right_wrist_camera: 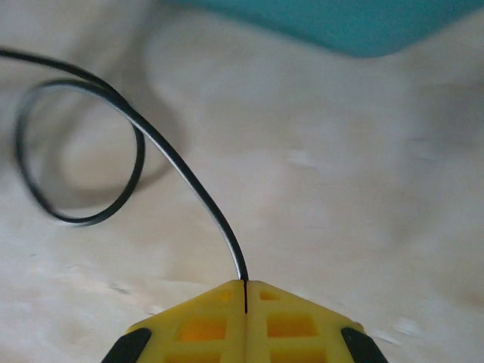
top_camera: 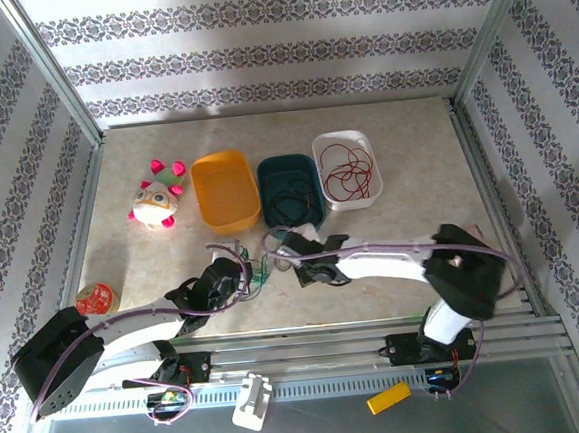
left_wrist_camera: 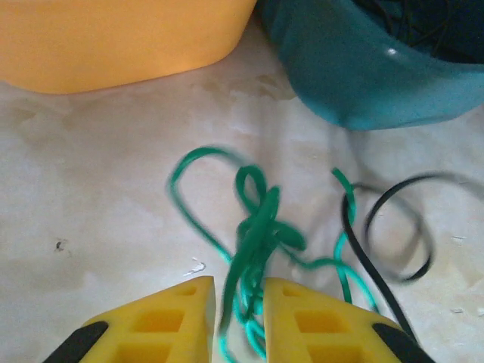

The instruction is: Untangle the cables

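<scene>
Knotted green cable (left_wrist_camera: 261, 227) and black cable (right_wrist_camera: 181, 171) on the desk (left_wrist_camera: 98, 174), near the teal tray (left_wrist_camera: 363, 68).
Right end effector (right_wrist_camera: 246, 286) clamped tight on the black cable; left end effector (left_wrist_camera: 238, 293) slightly parted, green cable running between its fingers.

3 trays: orange tray (top_camera: 223, 188), teal tray (top_camera: 287, 160), white tray (top_camera: 354, 203). 1 plush toy (top_camera: 156, 198), 1 can (top_camera: 97, 298) at left. Loose: 1 green cable (left_wrist_camera: 261, 223), 1 black cable (right_wrist_camera: 198, 192).

Overhead rear view, close wrist views, shared tray (left_wrist_camera: 363, 83)
</scene>
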You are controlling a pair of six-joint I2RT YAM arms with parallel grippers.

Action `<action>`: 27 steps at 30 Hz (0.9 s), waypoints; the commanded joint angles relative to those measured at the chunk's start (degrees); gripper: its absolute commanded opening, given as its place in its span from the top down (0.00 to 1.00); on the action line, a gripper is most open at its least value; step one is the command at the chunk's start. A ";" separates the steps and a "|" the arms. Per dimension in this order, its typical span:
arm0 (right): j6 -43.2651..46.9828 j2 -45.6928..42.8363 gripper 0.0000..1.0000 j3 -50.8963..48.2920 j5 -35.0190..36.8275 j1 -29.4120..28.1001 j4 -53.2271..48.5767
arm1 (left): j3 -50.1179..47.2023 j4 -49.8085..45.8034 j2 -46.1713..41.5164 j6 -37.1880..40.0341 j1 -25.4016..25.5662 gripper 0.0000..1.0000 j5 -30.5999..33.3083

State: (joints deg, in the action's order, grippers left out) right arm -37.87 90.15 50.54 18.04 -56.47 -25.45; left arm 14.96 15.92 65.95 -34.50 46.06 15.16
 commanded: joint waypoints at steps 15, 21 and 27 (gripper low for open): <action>-12.88 -44.70 1.00 -14.31 13.68 11.02 2.22 | 0.66 5.52 9.75 -0.66 -1.06 0.79 1.30; -6.11 -52.11 1.00 -12.24 13.99 11.49 6.33 | 0.68 5.73 9.99 -0.66 -1.07 0.79 1.51; 1.14 -48.16 1.00 -5.87 9.72 14.35 10.90 | 0.69 5.46 9.68 -0.98 -1.08 0.79 1.94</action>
State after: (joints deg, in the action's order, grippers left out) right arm -42.00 39.92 41.28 29.52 -43.16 -19.40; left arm 14.98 19.99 75.44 -34.94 46.00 16.34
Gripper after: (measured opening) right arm 0.052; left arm 0.212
